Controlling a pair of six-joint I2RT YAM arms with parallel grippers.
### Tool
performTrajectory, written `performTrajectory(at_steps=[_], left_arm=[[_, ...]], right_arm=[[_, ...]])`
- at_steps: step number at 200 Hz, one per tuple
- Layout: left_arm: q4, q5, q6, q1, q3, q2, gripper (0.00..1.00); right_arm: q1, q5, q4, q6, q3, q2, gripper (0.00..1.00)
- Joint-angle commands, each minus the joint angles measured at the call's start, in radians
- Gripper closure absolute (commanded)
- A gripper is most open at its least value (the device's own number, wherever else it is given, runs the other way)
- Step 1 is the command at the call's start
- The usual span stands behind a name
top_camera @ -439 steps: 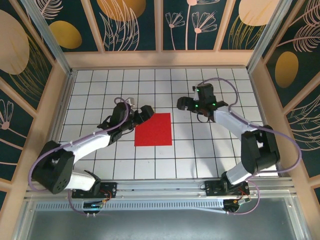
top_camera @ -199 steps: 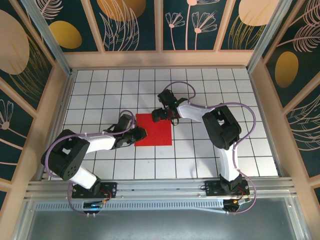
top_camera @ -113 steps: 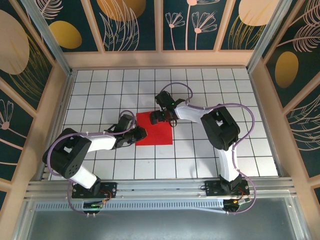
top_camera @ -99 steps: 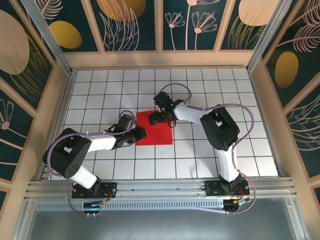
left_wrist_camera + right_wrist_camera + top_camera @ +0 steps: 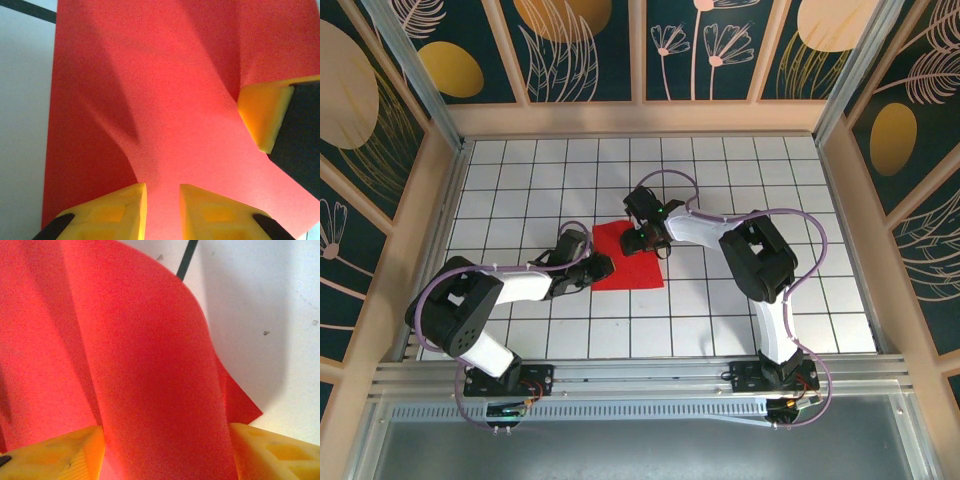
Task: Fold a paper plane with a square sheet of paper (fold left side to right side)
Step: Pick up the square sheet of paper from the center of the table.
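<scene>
Left fingers [image 5: 107, 215] parted over red paper [image 5: 150, 100], right fingers [image 5: 55, 455] straddling raised fold

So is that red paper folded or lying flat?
Neither: the red paper is unfolded but bulging upward. The right wrist view shows a rounded hump between the yellow fingers, with no sharp crease.

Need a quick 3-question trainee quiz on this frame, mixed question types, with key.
1. True or false: the square sheet of paper lies fully flat on the table.
2. Which gripper is on the sheet's far half? A) left gripper B) right gripper
3. Fill in: the sheet's colour is ___.
Key: 1 false, it humps up at the right gripper. 2 B. 3 red.
</scene>
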Motion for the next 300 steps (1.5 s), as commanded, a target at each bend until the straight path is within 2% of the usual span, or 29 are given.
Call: performTrajectory(at_steps=[1, 40, 83, 110, 159, 199, 240, 254, 300], left_arm=[[0.004, 0.0, -0.016, -0.007, -0.026, 0.001, 0.74], [0.016, -0.005, -0.016, -0.006, -0.026, -0.046, 0.67], [-0.028, -0.045, 0.004, -0.002, -0.012, -0.135, 0.56], [-0.054, -0.036, 0.025, 0.042, -0.028, -0.216, 0.46], [-0.008, 0.094, 0.08, 0.238, -0.162, -0.441, 0.27], [0.087, 0.239, 0.067, 0.339, -0.255, -0.578, 0.17], [0.239, 0.363, 0.04, 0.364, -0.305, -0.621, 0.09], [0.286, 0.394, 0.037, 0.364, -0.313, -0.641, 0.07], [0.419, 0.517, 0.033, 0.364, -0.313, -0.665, 0.06]], right_arm=[[0.01, -0.048, -0.053, -0.006, 0.021, -0.012, 0.4], [-0.003, -0.128, -0.046, -0.016, 0.015, -0.022, 0.53], [-0.029, -0.2, -0.019, -0.02, -0.011, -0.04, 0.61], [-0.048, -0.27, 0.01, -0.023, -0.036, -0.055, 0.66], [-0.102, -0.433, 0.092, -0.032, -0.102, -0.108, 0.7], [-0.166, -0.563, 0.146, -0.052, -0.159, -0.153, 0.73], [-0.202, -0.665, 0.218, -0.051, -0.227, -0.22, 0.74], [-0.249, -0.696, 0.233, -0.057, -0.245, -0.249, 0.74], [-0.312, -0.83, 0.26, -0.089, -0.284, -0.365, 0.75]])
